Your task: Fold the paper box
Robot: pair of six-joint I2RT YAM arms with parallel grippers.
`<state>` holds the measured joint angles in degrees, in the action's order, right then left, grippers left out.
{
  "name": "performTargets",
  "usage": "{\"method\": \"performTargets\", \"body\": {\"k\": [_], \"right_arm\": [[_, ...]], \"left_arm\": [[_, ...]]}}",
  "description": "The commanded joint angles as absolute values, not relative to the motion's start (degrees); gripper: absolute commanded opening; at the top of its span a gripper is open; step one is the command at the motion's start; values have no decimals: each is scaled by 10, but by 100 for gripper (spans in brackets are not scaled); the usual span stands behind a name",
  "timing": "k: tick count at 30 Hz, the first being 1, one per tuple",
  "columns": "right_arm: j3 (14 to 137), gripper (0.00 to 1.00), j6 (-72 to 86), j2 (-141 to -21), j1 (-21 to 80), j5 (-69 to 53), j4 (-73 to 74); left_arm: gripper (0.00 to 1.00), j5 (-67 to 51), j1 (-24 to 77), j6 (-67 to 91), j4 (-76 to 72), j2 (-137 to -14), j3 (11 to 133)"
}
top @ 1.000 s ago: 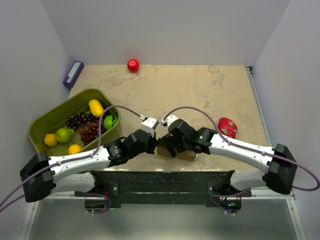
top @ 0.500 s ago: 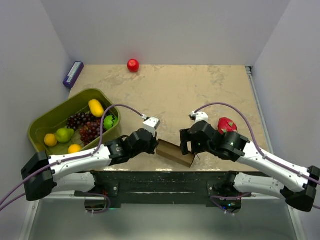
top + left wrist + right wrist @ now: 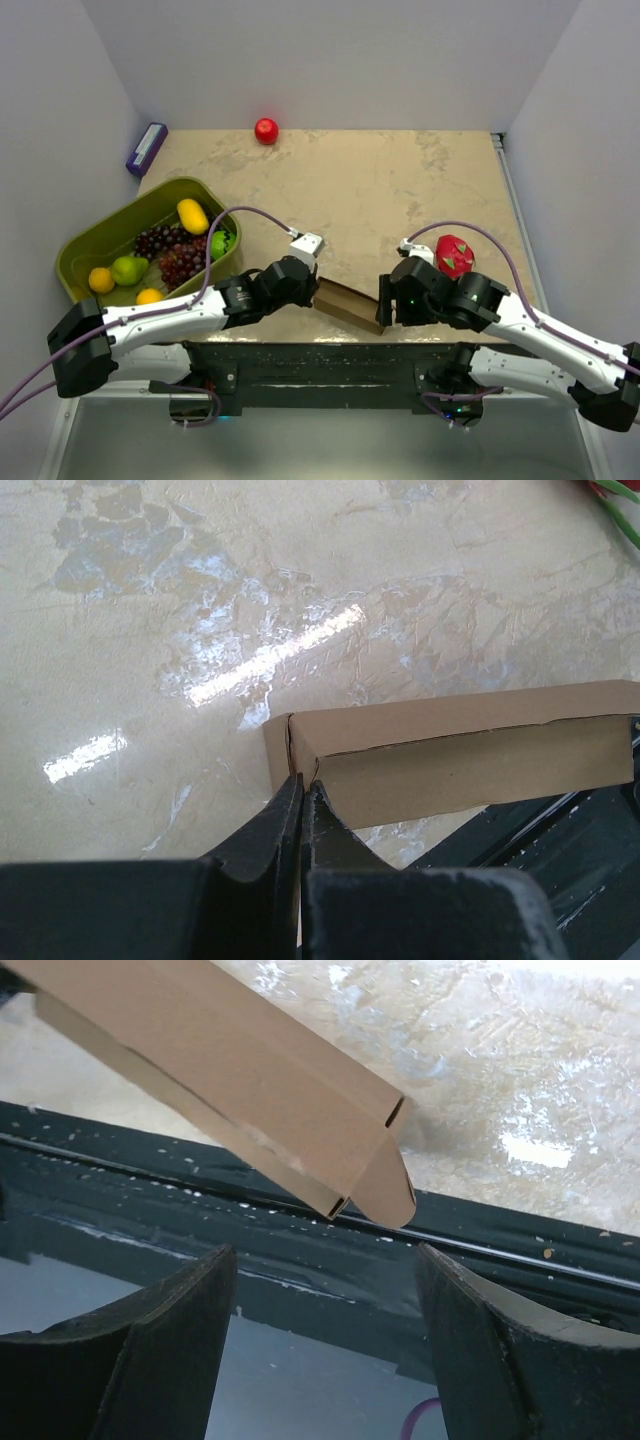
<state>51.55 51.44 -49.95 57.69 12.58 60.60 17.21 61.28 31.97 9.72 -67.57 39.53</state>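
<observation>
Box: slim brown cardboard box (image 3: 347, 301), held up over the near edge of the worktop (image 3: 380, 190), between the two pincers. It slants, with its left end a little farther from the arm bases than its right end.
Box, left wrist view: the box (image 3: 450, 745) is closed along its long top. Its short left end faces the camera, and the dark frame runs just beside its near side.
Box, right wrist view: the box (image 3: 230, 1070) runs up to the left. Its near end is not closed, and a rounded tuck flap (image 3: 388, 1185) sticks out there, seen over the dark frame.
Left pincer: the left pincer (image 3: 311, 292) is clenched. Its fingers are pressed together and their tips (image 3: 302, 785) touch the near corner of the box's left end. I cannot tell whether a cardboard edge is nipped between them.
Right pincer: the right pincer (image 3: 383, 310) is released. Its jaws stand wide at the box's right end and hold nothing. In its own view (image 3: 325, 1260) the flap lies ahead of the fingertips and apart from them.
Basket: an olive-green basket (image 3: 80, 250) at the left holds grapes (image 3: 170, 255) and other fruit, well apart from the box.
Other things: a red pitaya-like fruit (image 3: 455, 255) lies just beyond the right arm. A red ball (image 3: 266, 131) is at the far wall. A purple item (image 3: 147, 148) is at the far left.
</observation>
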Motion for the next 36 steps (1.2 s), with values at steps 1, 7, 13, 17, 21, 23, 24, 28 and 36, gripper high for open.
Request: {"method": "performTargets", "body": {"k": [1,7,13,17,21,23,24,28,36], "right_arm": [[506,72,552,-506,577,153,616],[486,62,572,-517,577,167,624],[481,58,587,-519,577,213,619],[475,52,592,-533,577,225,603],[473,32,587,-543,576,214,599],[470,20,588,-536,577,210,599],[466,18,587,-532,576,208,593],[456,8,591,-506,576,198,585],[429,0,598,-503,573,154,535]], "left_arm": [[0,184,621,325,120,-686,413],[0,186,625,324,126,-693,419],[0,188,628,322,129,-700,423],[0,191,630,320,132,-704,425],[0,198,634,320,137,-704,427],[0,203,636,318,134,-702,426],[0,204,639,315,132,-701,423],[0,221,644,306,127,-700,417],[0,255,664,301,127,-703,410]]}}
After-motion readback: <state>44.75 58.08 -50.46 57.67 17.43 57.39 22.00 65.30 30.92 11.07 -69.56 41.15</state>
